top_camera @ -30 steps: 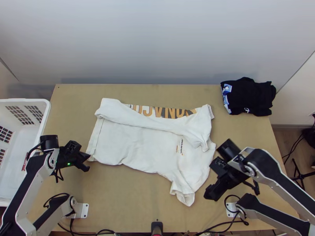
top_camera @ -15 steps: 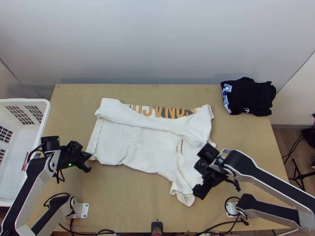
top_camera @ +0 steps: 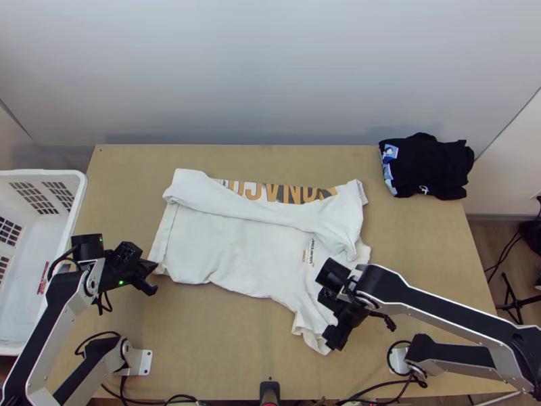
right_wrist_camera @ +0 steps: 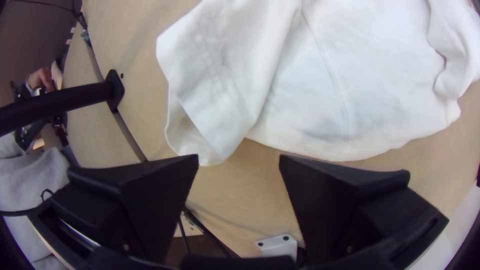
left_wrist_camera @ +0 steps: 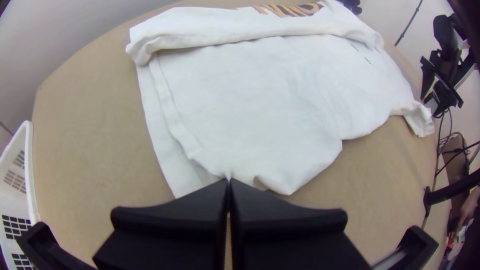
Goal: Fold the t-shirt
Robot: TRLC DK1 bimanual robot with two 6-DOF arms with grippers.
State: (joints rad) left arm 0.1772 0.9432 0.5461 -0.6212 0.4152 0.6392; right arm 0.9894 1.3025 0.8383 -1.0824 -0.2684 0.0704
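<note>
The white t-shirt (top_camera: 237, 247) lies across the table, its far side folded over in a long strip with orange and black print showing behind it. At its near left hem corner is my left gripper (top_camera: 153, 276); in the left wrist view this gripper (left_wrist_camera: 229, 181) has its fingers together on the hem of the t-shirt (left_wrist_camera: 260, 100). My right gripper (top_camera: 331, 341) is at the near sleeve. In the right wrist view the right gripper (right_wrist_camera: 239, 157) is open, with the sleeve (right_wrist_camera: 215, 85) beside its fingertips and no cloth visibly held.
A folded black garment (top_camera: 433, 166) lies at the table's far right corner. On the left stands a white basket (top_camera: 78, 203). A black post (top_camera: 269, 389) is at the near edge's middle. Bare wood (top_camera: 216, 338) extends in front of the shirt.
My right gripper has moved left over the near sleeve. The left gripper has barely moved, and the hem corner beside it looks unchanged.
</note>
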